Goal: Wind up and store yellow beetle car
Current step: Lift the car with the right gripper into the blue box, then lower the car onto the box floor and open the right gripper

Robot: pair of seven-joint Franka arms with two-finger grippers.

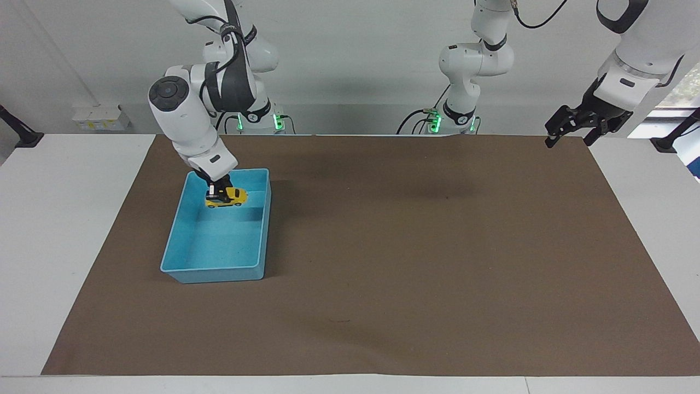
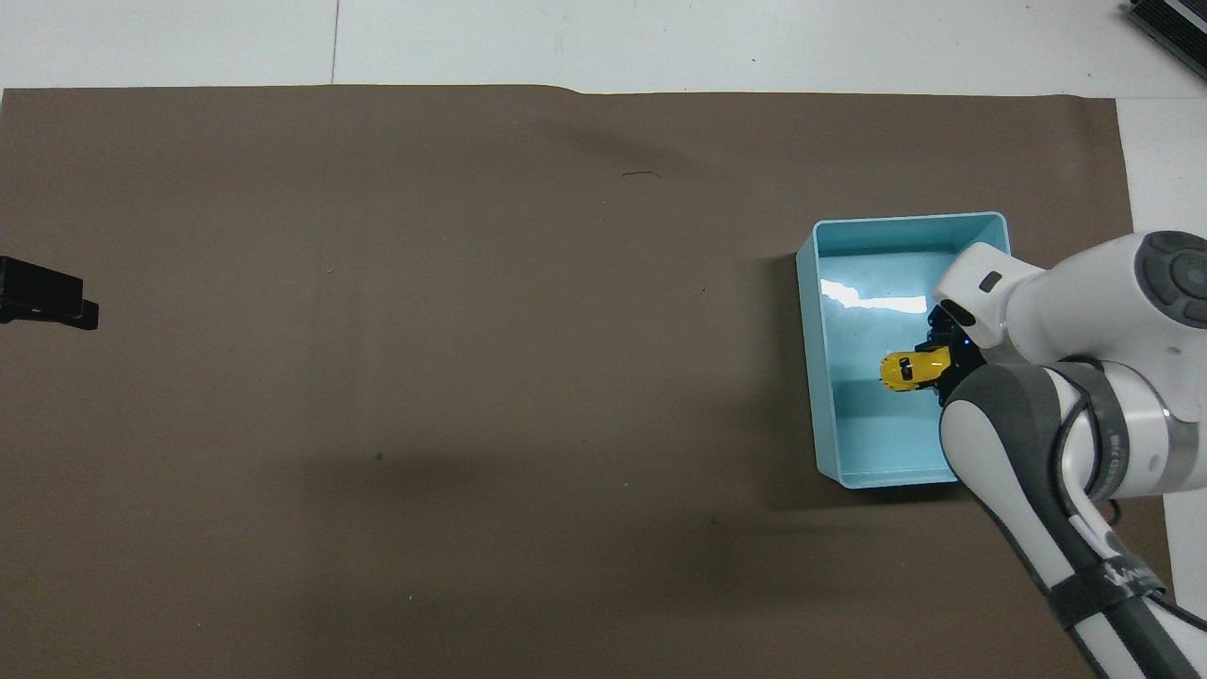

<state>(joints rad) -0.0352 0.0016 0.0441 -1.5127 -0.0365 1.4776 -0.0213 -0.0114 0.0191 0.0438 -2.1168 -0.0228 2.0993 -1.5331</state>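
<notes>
The right gripper has its jaws clenched on the yellow beetle car. It holds the little car up in the air, over the inside of the blue bin. The car is above the part of the bin that is nearer to the robots. It is not touching the bin floor. From the overhead view, the car sits over the middle of the bin, with the gripper gripping one end of it.

The blue bin stands on the brown mat that covers the surface. The bin is toward the right arm's end of the surface. There is nothing else inside the bin.

The left gripper waits up in the air, well apart from the bin, over the mat's edge at the left arm's end. Its jaws are spread wide and hold nothing. In the overhead view only its dark tip shows at the edge.
</notes>
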